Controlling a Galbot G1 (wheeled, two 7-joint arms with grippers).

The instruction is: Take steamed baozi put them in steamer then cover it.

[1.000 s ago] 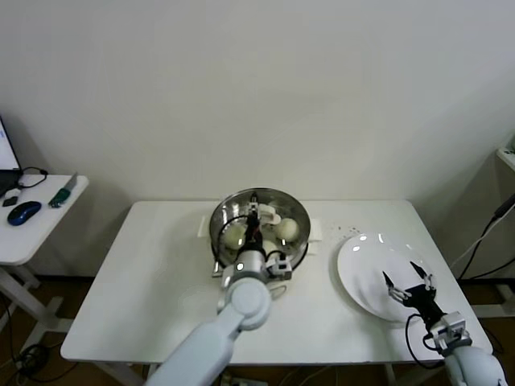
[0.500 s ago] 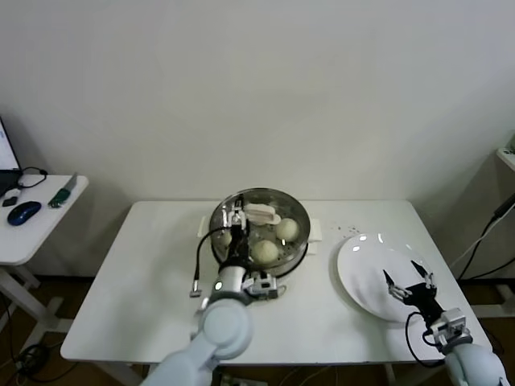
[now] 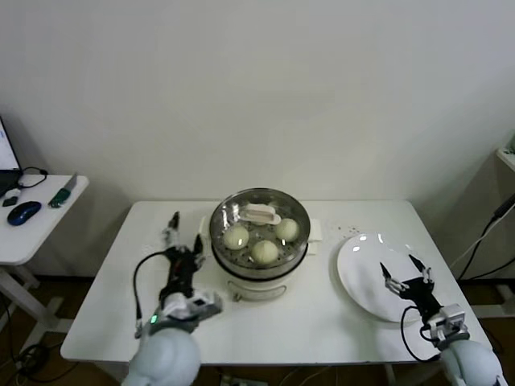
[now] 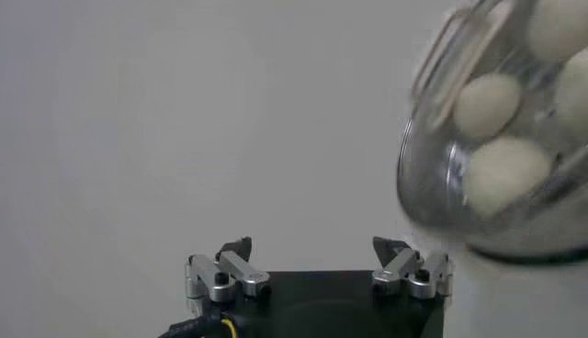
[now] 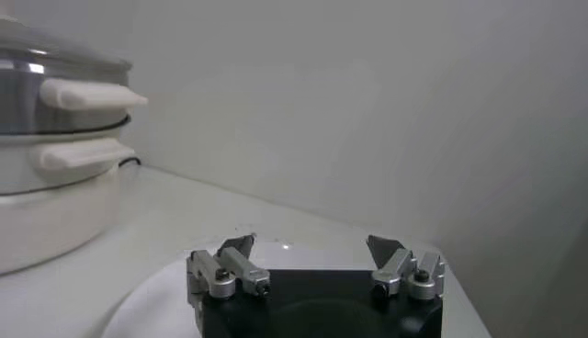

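Note:
The steamer (image 3: 259, 261) stands at the table's middle back, a steel basket on a white pot base. Four baozi (image 3: 265, 251) show inside it through the clear glass cover (image 3: 261, 214), which sits on top with its white handle up. My left gripper (image 3: 184, 238) is open and empty over the table just left of the steamer. The left wrist view shows the covered steamer (image 4: 496, 138) with buns inside. My right gripper (image 3: 405, 272) is open and empty over the white plate (image 3: 366, 277). The right wrist view shows the steamer (image 5: 55, 165) farther off.
The white plate lies at the right of the white table (image 3: 121, 281). A side table (image 3: 32, 229) at far left holds a mouse and small items. The wall is close behind the steamer.
My left gripper let go of the cover's handle and drew back from above the steamer, to the left. The cover stays on the steamer. The right arm barely moved.

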